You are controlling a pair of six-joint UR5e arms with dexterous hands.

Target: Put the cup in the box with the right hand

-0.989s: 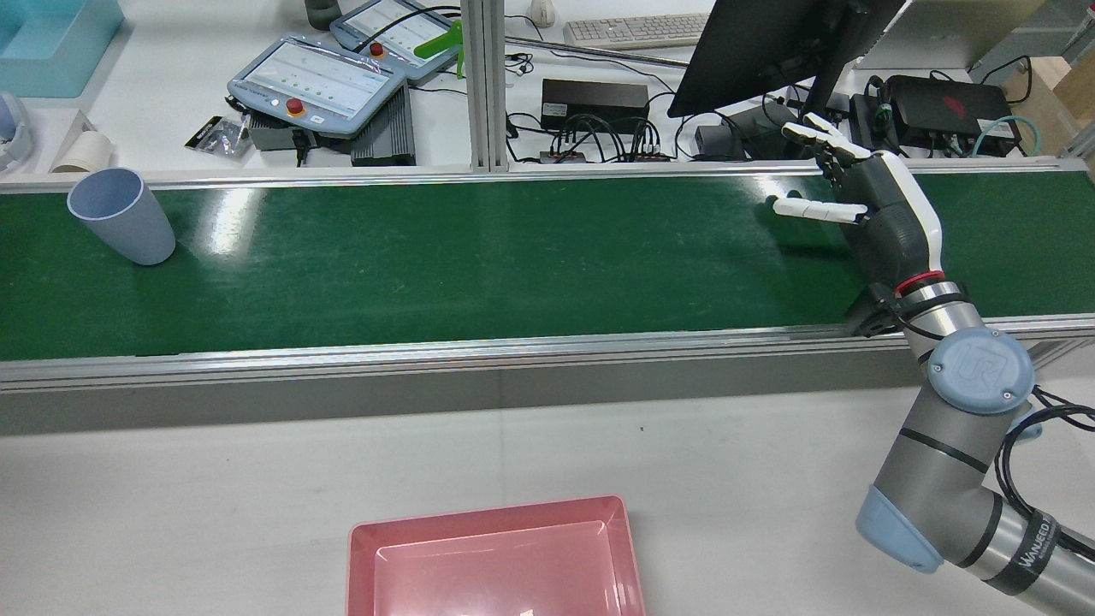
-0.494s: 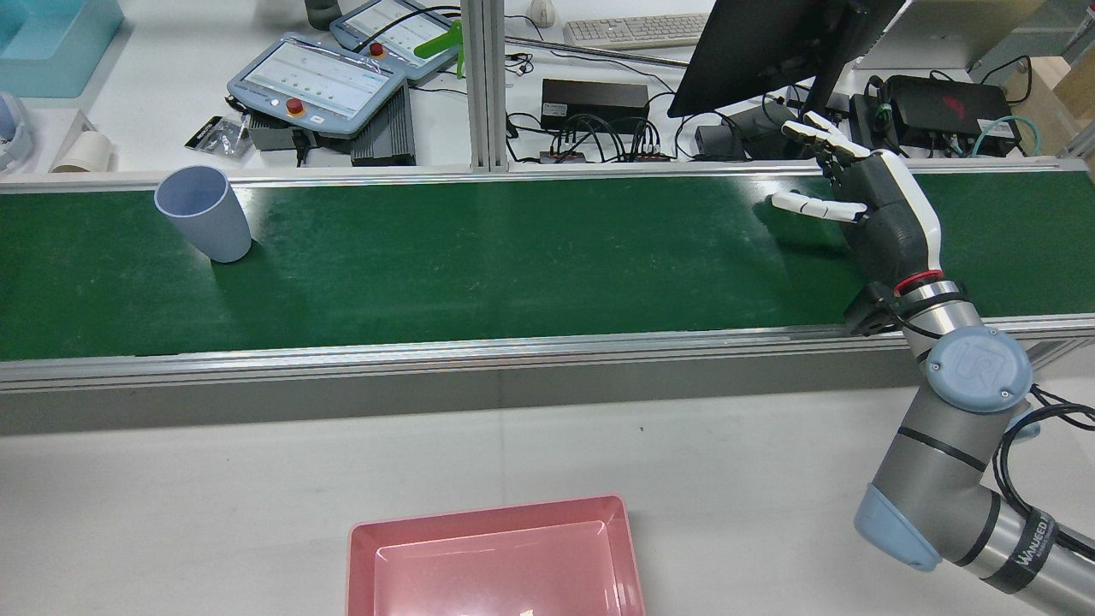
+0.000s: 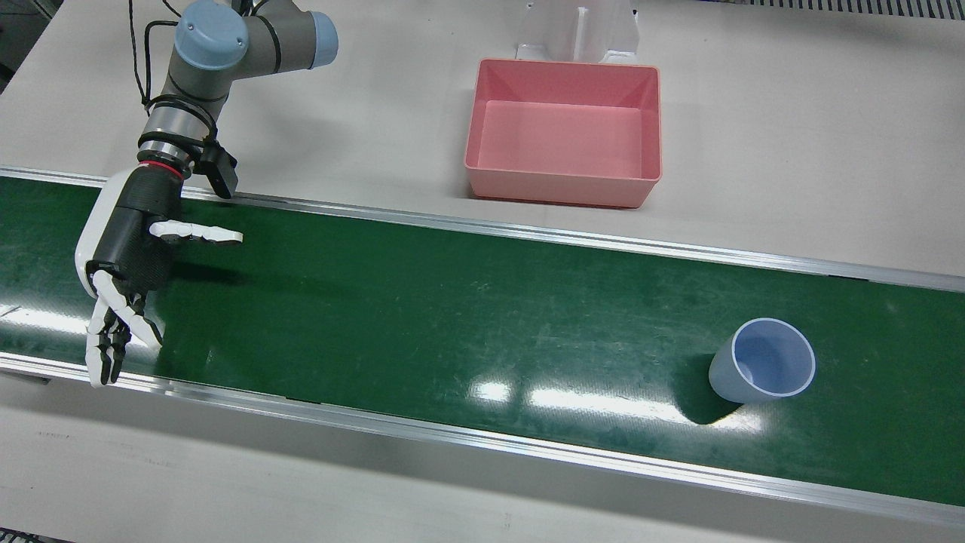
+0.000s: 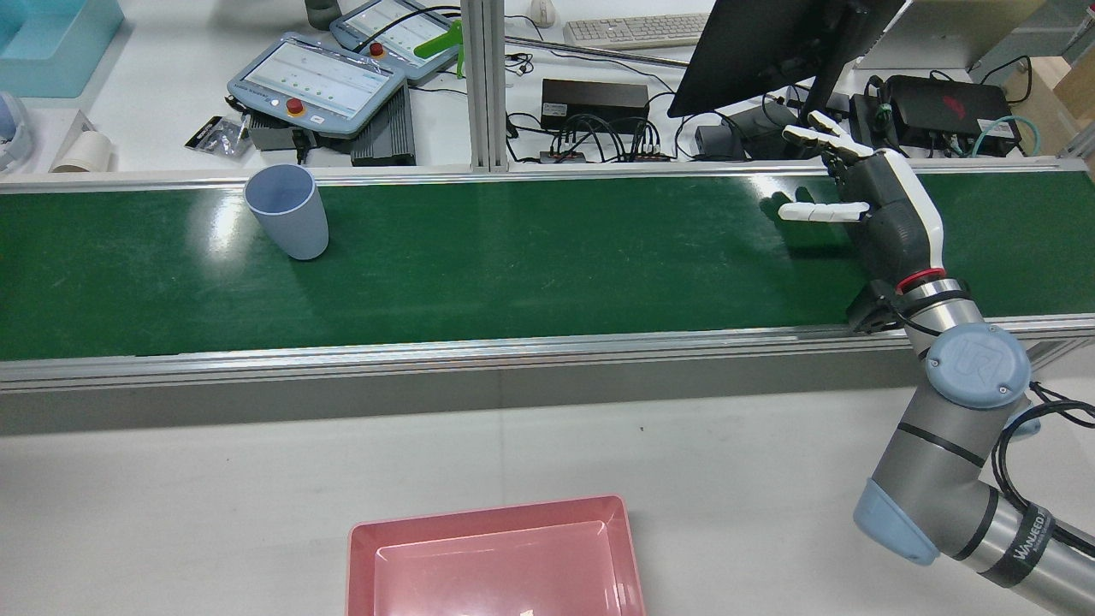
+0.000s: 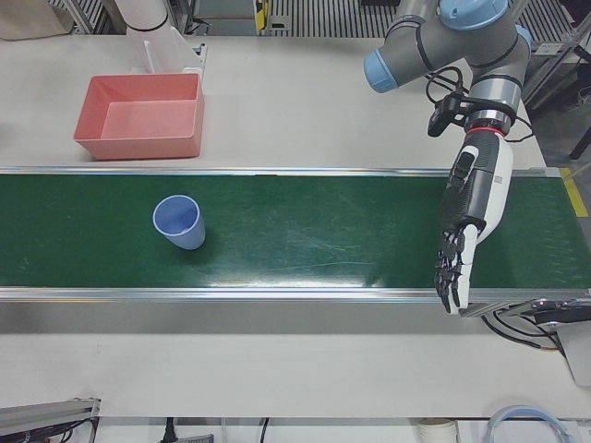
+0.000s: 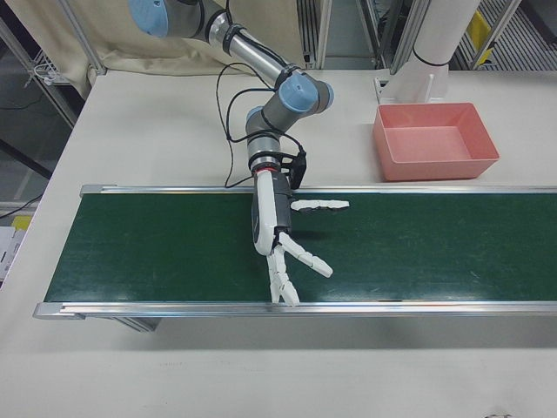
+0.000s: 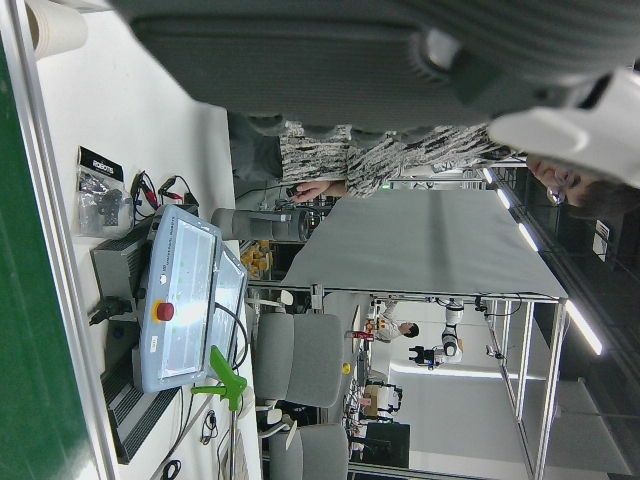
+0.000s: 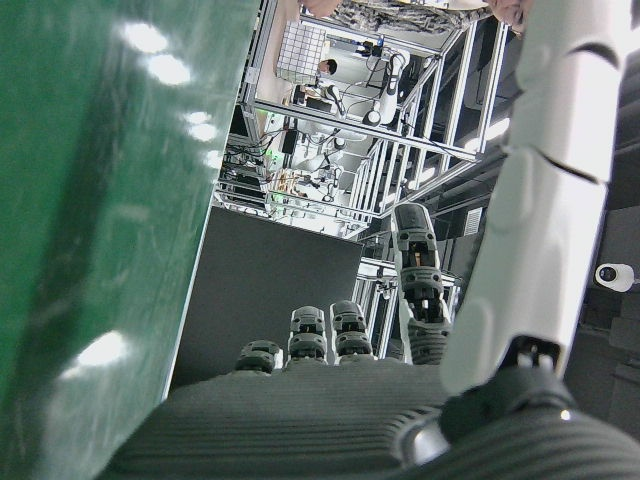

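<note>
A pale blue cup stands upright on the green belt, toward the belt's far edge; it also shows in the front view and the left-front view. My right hand hovers over the belt far to the cup's right, open and empty, fingers spread; it shows in the front view and the right-front view. The pink box sits empty on the white table, on my side of the belt. My left hand is open and empty over the belt's other end.
Beyond the belt's far rail stand teach pendants, a monitor, cables and power units. A white post stands behind the box. Aluminium rails edge the belt on both sides.
The cup has travelled rightward along the belt in the rear view, toward my right hand. The right hand has shifted only slightly and stays open.
</note>
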